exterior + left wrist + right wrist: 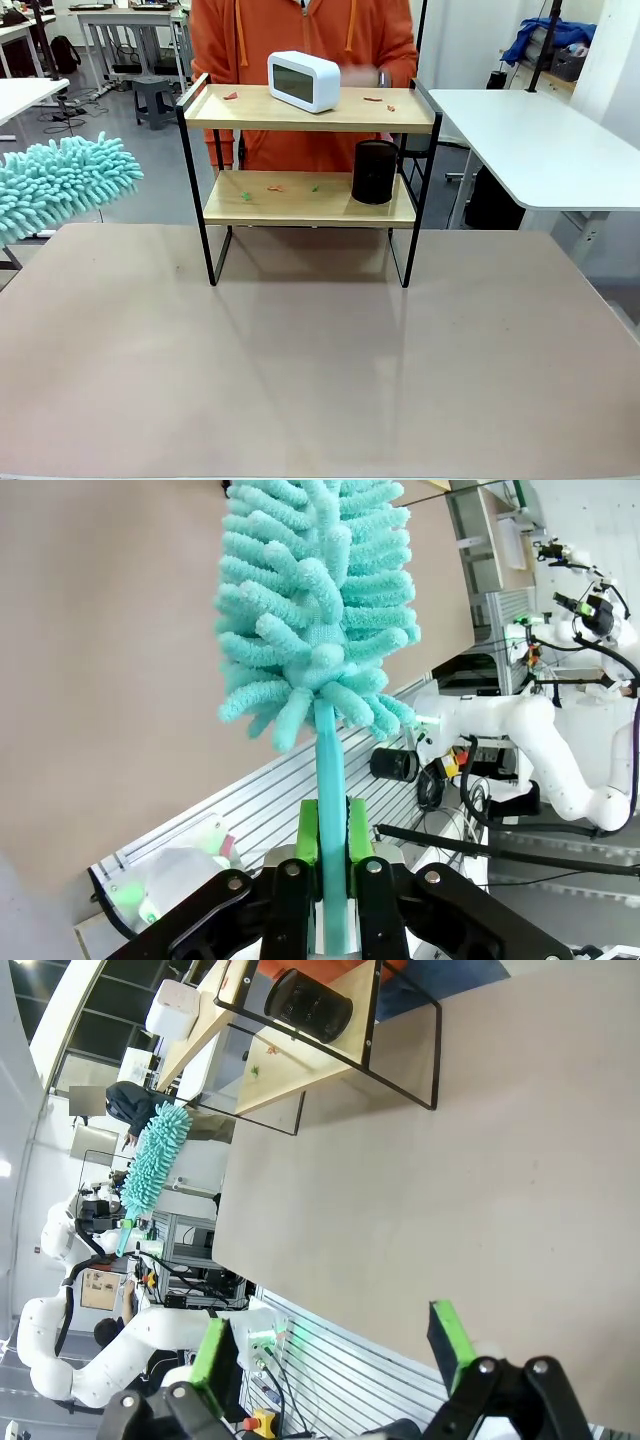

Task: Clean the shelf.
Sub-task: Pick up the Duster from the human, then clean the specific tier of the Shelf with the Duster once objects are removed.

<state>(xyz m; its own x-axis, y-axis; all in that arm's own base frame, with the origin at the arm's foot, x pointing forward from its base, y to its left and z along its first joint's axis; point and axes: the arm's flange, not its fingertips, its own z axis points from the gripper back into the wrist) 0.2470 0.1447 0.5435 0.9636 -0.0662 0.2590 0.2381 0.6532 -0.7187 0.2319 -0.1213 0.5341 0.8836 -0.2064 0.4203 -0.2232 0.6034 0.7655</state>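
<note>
Far across the table (pixel 320 380), shelf (pixel 250 106): probably light but stiff, thin-legged, apt to skid or tip under a hard sweep; best steadied by a side rail. On its boards, loose clock (pixel 304 81), black cylinder (pixel 375 172), small scraps (pixel 231 96). Left gripper (pixel 332 832) clamped on soft duster (pixel 315 600) handle; right gripper (pixel 335 1345) spread wide, holding nothing.

shelf (pixel 250 108) 1 | clock (pixel 304 81) 1 | cylinder (pixel 375 172) 1 | duster (pixel 60 185) 1 | scraps (pixel 275 187) 6

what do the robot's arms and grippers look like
The left arm and right arm are white, with rounded jointed segments. The left gripper and right gripper are black, with linked fingers, silver pivot bolts and bright green pads.
</note>
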